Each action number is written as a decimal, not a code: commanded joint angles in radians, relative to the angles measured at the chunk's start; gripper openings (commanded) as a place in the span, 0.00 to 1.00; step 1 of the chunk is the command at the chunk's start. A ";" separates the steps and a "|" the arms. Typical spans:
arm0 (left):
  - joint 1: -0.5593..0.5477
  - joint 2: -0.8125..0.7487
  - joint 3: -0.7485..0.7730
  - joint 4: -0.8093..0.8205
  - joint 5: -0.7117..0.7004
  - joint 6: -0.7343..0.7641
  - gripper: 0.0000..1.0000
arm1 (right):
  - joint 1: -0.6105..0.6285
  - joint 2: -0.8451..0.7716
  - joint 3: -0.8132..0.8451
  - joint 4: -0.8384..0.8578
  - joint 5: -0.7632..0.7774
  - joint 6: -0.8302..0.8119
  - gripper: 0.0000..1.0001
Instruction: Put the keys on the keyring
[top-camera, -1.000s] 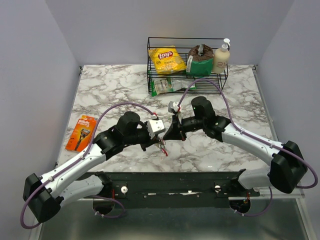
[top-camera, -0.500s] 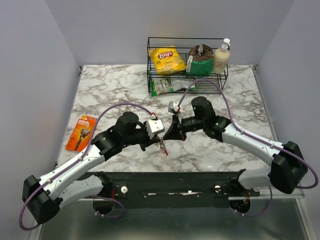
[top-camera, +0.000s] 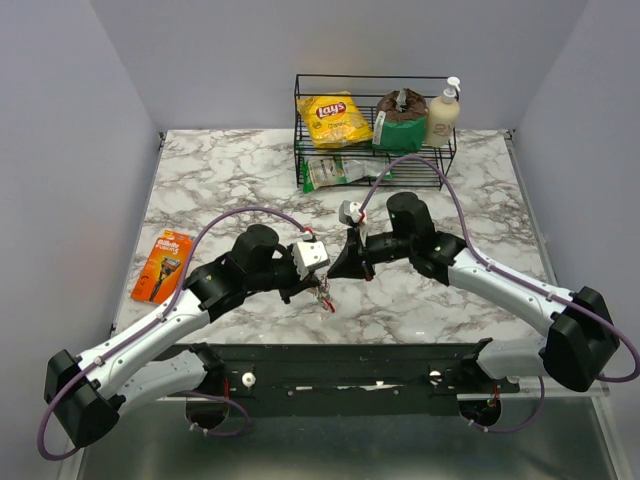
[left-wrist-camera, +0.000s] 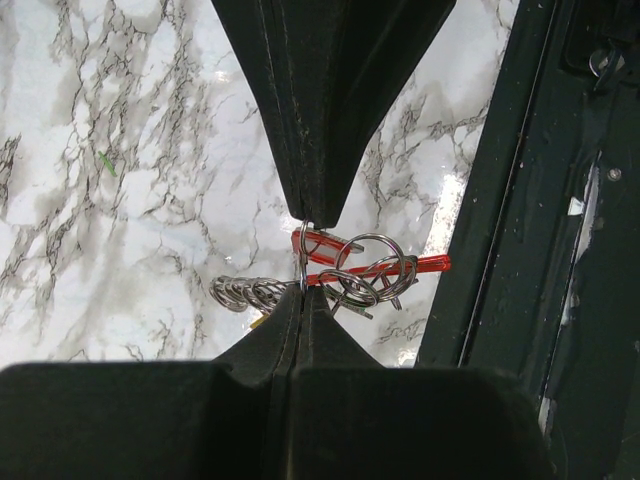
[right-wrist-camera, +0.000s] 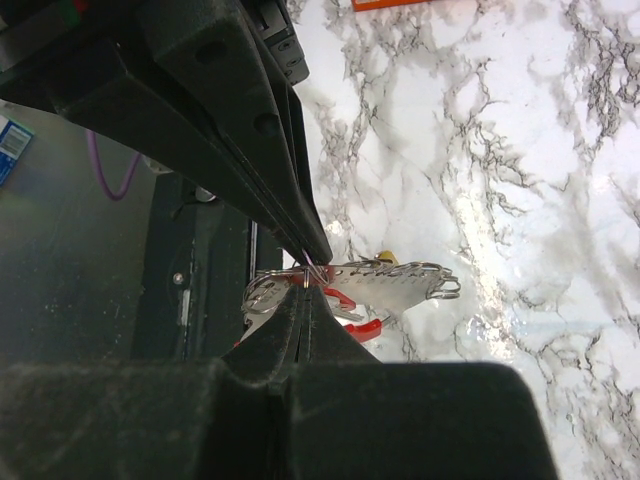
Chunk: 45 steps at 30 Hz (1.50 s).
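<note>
My two grippers meet tip to tip above the table's front middle. The left gripper (top-camera: 318, 283) (left-wrist-camera: 303, 291) is shut on the keyring (left-wrist-camera: 303, 252), a thin metal ring seen edge-on. The right gripper (top-camera: 332, 274) (right-wrist-camera: 306, 290) is shut on the same ring from the other side. Below them hangs the bunch (top-camera: 325, 295): a red oval loop (left-wrist-camera: 325, 243), a silvery-grey flat piece (right-wrist-camera: 400, 282), further rings (left-wrist-camera: 372, 272) and a coil of rings (left-wrist-camera: 243, 293). A red strip (left-wrist-camera: 420, 264) sticks out of it. I cannot make out the keys apart from the bunch.
A black wire rack (top-camera: 300, 120) at the back holds a yellow chips bag (top-camera: 334, 119), a brown-and-green bag (top-camera: 400, 118) and a lotion bottle (top-camera: 443, 115). A green packet (top-camera: 335, 173) lies before it. An orange razor pack (top-camera: 164, 264) lies left. The black base rail (top-camera: 350, 362) runs along the near edge.
Both grippers stay shut on the ring, and the bunch hangs in nearly the same spot. The right arm has shifted very slightly.
</note>
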 joint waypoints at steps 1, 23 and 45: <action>-0.009 -0.009 0.005 0.022 -0.012 0.014 0.00 | 0.004 0.007 0.029 0.014 -0.030 -0.009 0.01; -0.013 0.012 0.018 0.038 -0.004 0.012 0.00 | 0.005 0.050 0.048 0.014 -0.065 -0.001 0.01; -0.021 -0.040 -0.003 0.025 0.008 0.012 0.00 | 0.005 0.054 0.023 0.017 -0.018 -0.003 0.01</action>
